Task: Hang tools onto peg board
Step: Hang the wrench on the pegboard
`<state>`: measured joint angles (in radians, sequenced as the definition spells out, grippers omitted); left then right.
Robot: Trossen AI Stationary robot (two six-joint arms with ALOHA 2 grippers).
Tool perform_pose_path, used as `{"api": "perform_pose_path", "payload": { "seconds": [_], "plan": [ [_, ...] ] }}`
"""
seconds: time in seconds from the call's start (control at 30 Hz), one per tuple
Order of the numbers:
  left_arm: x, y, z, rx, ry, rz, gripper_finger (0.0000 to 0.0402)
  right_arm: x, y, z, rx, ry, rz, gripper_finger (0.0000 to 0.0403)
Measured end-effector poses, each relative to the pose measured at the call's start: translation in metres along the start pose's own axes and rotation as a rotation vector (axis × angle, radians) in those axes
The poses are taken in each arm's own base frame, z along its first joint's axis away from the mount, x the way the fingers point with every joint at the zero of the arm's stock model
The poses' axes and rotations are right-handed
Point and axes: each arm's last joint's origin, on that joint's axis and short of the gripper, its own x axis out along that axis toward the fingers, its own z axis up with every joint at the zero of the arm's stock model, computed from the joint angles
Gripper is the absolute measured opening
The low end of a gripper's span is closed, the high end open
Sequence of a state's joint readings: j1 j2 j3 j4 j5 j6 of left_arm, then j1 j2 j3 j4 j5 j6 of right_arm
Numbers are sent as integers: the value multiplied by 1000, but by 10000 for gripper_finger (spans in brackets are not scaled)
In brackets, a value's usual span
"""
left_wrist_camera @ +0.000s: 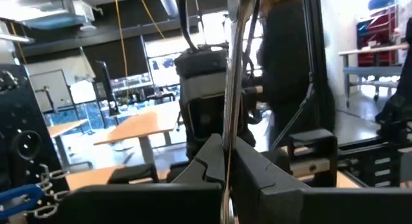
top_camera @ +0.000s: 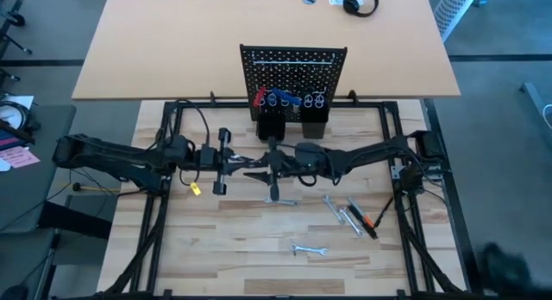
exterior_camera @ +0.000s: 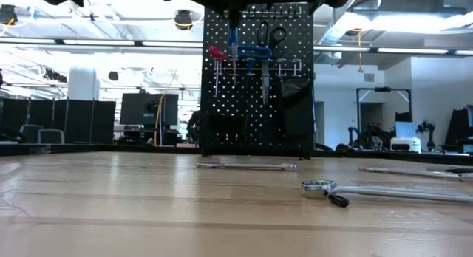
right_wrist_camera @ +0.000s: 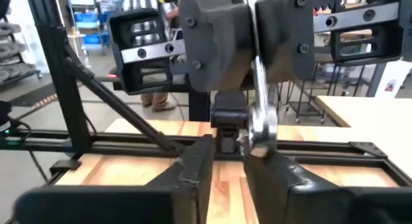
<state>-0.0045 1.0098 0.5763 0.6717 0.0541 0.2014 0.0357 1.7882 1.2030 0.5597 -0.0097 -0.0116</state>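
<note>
The black peg board (top_camera: 293,67) stands upright at the table's far middle, two black cups (top_camera: 272,123) at its base. It also shows in the low view (exterior_camera: 259,102). Red-handled (top_camera: 259,97) and blue-handled (top_camera: 280,99) tools and black scissors (exterior_camera: 270,35) hang on it. My left gripper (left_wrist_camera: 226,143) is shut on a silver wrench (left_wrist_camera: 230,69) in front of the board. My right gripper (right_wrist_camera: 226,156) faces it, open and a little lower. The wrench's lower end (right_wrist_camera: 262,132) is beside one right finger (right_wrist_camera: 273,169). My left gripper pinches the wrench's shaft (left_wrist_camera: 228,121) between its two fingers. The fingers come level from the table's left and lie across the shaft. The wrench stands upright, clear of the table, and its ring end hangs below the fingers. Whether my right gripper touches the wrench, I cannot tell.
Loose tools lie on the wooden table: a wrench (top_camera: 280,199) near the middle, two wrenches (top_camera: 341,209) and an orange-and-black tool (top_camera: 366,221) to the right, and a small wrench (top_camera: 308,248) toward the near edge. The black frame rails (top_camera: 405,205) run along the sides.
</note>
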Motion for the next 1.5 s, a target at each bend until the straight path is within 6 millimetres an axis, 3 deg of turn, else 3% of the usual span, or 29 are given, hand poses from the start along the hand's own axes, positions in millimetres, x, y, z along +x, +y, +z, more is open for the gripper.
{"api": "perform_pose_path", "payload": {
  "seconds": [0.23, 0.33, 0.43, 0.63, 0.8, 0.97, 1.23, 1.43, 1.5],
  "plan": [
    [9, 4, 9, -40, 143, -27, 1, 0, 0, -2, -47, 20, -7, 20],
    [11, 4, 11, -67, 189, -43, 1, 0, 1, -3, -55, 25, -4, 11],
    [10, 4, 10, -84, 216, -42, 1, 0, 4, -5, -97, 47, 4, 39],
    [10, 3, 7, -88, 242, -42, 1, 0, 5, -9, -102, 89, 9, 141],
    [10, 3, 6, -89, 256, -41, 1, -1, 4, -7, -108, 84, -29, 164],
    [9, 2, 2, -91, 284, -48, 1, -4, 12, 3, -181, 58, -125, 137],
    [9, 2, 4, -87, 264, -49, 0, -5, 16, 2, -190, 79, -132, 94],
    [10, 2, 4, -69, 258, -51, 1, -5, 14, -1, -174, 93, -136, 29],
    [10, 2, 4, -60, 257, -52, 2, -5, 14, -1, -167, 93, -137, 25]
  ]
}}
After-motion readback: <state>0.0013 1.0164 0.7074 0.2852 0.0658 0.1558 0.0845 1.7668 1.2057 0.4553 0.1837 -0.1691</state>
